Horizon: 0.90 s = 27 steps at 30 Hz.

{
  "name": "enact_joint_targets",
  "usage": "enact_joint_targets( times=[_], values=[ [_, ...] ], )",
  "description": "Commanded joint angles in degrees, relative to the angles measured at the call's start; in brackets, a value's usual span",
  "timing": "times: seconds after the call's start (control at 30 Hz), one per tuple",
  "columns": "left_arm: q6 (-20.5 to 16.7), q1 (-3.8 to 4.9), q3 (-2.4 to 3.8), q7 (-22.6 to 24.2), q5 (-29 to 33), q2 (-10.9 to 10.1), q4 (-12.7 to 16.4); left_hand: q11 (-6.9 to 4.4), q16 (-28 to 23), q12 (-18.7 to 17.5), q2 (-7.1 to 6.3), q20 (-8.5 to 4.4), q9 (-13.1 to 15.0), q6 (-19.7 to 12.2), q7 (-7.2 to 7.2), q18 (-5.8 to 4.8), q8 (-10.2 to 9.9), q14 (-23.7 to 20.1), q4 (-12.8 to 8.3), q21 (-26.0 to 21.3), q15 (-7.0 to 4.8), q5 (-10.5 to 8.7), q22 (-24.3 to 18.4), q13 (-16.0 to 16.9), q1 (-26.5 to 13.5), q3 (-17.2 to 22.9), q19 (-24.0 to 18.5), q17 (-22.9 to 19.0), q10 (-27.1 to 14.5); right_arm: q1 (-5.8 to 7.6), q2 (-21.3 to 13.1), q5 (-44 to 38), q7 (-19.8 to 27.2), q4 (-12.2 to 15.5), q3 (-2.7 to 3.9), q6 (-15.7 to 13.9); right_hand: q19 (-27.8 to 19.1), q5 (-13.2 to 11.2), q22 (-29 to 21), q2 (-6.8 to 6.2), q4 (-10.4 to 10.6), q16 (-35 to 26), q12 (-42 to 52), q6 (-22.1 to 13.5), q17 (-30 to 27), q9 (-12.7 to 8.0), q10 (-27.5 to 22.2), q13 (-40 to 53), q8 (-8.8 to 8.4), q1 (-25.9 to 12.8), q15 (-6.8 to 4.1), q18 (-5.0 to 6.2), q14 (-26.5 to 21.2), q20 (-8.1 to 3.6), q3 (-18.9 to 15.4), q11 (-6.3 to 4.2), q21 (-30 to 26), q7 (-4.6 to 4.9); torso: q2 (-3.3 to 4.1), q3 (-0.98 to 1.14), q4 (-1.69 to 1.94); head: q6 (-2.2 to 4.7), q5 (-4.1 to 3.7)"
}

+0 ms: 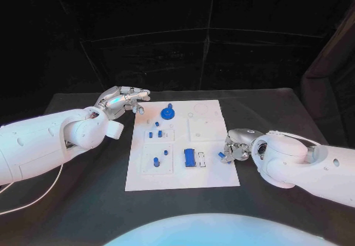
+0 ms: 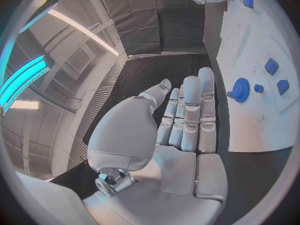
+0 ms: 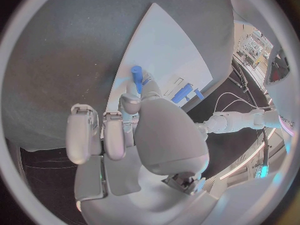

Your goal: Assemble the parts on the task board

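Note:
The white task board (image 1: 211, 171) lies in the middle of the black table. On it are a blue gear (image 1: 168, 113) near the far edge, a long blue block (image 1: 189, 157) and several small blue parts such as one at the near left (image 1: 156, 162). My right hand (image 1: 237, 148) is at the board's right edge and pinches a small blue peg (image 1: 221, 154) at its fingertips; the peg (image 3: 136, 76) sticks out beyond the thumb. My left hand (image 1: 125, 100) hovers off the board's far left corner, fingers (image 2: 190, 110) straight and holding nothing, the gear (image 2: 239, 91) just to the right of them.
Bare black tabletop (image 1: 89, 205) surrounds the board on all sides. A dark curtain backs the table's far edge. White recessed squares (image 1: 201, 128) sit on the board's right half.

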Motion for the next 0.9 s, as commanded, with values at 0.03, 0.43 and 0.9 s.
enact_joint_targets(
  times=[0.03,0.43,0.9],
  values=[
    [0.4,0.07,0.04,0.5,-0.1,0.0,0.0,-0.05,0.3,0.3,0.08,0.08,0.1,-0.3,-0.08,0.79,0.3,-0.3,-0.2,-0.3,0.22,0.24,-0.1,0.0,0.3,-0.2,0.4,-0.1,-0.3,-0.47,0.2,-3.3,-0.6,-0.4,-0.32,1.5,1.0,-0.5,3.5,0.67,-0.5,0.3,0.5,-0.3,7.1,-0.1,-0.3,0.2,-0.49,1.2,-0.15,-0.44,4.5,-0.07,0.5,0.03,0.1,0.11,0.00,0.00,0.01,0.02,0.00],
    [0.5,0.07,0.03,0.3,-0.1,-0.3,0.2,-0.03,0.3,0.4,0.05,0.08,0.1,-0.4,-0.05,0.78,0.3,-0.3,-0.2,-0.3,0.23,0.24,-0.1,0.0,0.3,-0.2,0.4,-0.1,-0.3,-0.59,0.3,1.5,-0.9,0.2,-0.32,-0.8,1.0,6.7,3.6,2.37,0.4,0.2,0.2,-1.1,7.1,-1.2,-1.1,0.1,-3.12,1.2,0.07,-0.44,4.5,0.08,4.8,0.29,0.1,0.56,-0.04,0.00,-0.02,-0.03,0.17],
    [0.7,0.02,-0.03,0.2,-0.1,-0.5,0.3,0.00,0.3,0.4,0.04,0.08,0.0,-0.5,-0.02,0.78,0.3,-0.3,-0.2,-0.3,0.24,0.24,-0.1,0.0,0.3,-0.3,0.5,-0.1,-0.4,-0.59,-0.8,9.7,1.9,4.3,-0.30,-11.2,0.8,9.5,3.3,-2.21,3.7,-0.4,-0.3,0.1,6.2,-2.6,-1.0,-0.3,-5.19,-2.2,0.17,-0.34,4.3,0.25,13.9,0.45,-0.1,0.63,-0.05,0.02,-0.10,0.08,0.25]
  ],
)
